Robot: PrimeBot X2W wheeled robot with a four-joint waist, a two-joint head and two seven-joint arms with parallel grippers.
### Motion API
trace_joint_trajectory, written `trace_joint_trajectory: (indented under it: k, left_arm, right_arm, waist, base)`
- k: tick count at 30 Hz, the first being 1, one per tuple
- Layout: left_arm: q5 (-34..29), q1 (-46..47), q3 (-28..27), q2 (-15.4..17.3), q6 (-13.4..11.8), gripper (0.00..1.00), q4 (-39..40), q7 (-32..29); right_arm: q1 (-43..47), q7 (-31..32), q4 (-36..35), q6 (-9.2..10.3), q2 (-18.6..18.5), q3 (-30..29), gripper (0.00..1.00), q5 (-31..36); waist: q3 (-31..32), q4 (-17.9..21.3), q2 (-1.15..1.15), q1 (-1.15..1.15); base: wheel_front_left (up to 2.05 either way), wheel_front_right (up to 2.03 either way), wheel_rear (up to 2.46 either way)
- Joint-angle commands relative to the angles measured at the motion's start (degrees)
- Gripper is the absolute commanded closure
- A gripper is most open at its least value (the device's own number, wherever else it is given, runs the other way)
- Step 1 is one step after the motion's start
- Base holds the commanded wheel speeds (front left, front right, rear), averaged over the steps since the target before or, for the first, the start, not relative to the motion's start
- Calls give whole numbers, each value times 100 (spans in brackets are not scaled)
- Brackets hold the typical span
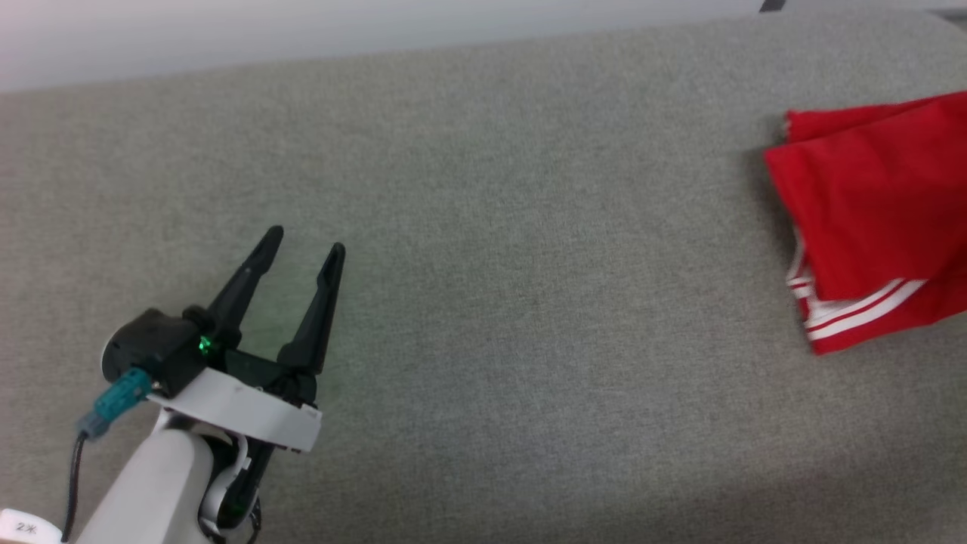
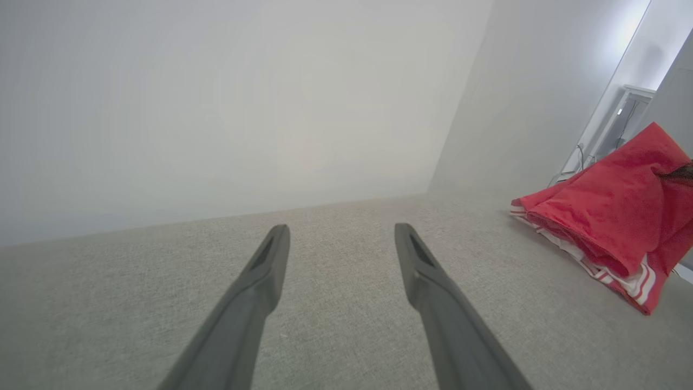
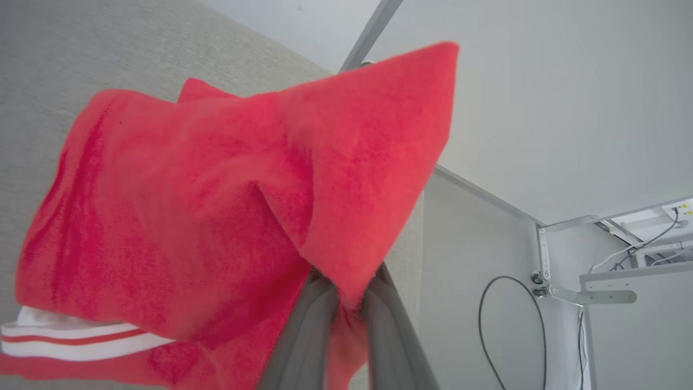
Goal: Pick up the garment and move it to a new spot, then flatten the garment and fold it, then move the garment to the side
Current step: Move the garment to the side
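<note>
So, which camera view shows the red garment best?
The right wrist view: the garment is close and large there, with a fold pinched in the right gripper and its striped trim clear. The head view cuts it off at the right edge; the left wrist view shows it smaller, off to the right.

A table (image 1: 483, 317) covered in grey woven fabric is seen, bounded along its far edge by a plain white wall (image 2: 216, 108). Past the table's end, a black cable (image 3: 506, 277) is looped beside a pale metal bracket (image 3: 595, 296) on the wall.
</note>
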State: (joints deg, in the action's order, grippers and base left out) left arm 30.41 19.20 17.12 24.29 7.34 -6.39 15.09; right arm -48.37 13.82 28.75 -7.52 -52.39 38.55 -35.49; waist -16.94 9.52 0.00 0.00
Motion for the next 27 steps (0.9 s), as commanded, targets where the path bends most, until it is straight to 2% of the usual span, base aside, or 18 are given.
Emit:
trace_joint_trajectory:
  k: [1, 11, 27]
  left_arm:
    - [-17, 93, 23, 32, 18, 0, 12, -1]
    - [-16, 283, 79, 180, 18, 0, 47, -1]
    - [43, 476, 210, 329, 18, 0, 83, -1]
  right_arm:
    - [-168, -141, 134, 6, -33, 44, 100, 46]
    - [-706, -663, 1175, 7, -70, 308, 100, 515]
    - [-1218, -1362, 2605, 7, 403, 187, 100, 1212]
  waist:
    - [-226, 76, 0, 0]
    - [-579, 68, 0, 0]
    - [-954, 53, 0, 0]
  base:
    - [0, 0, 0]
    - [0, 0, 0]
    - [0, 0, 0]
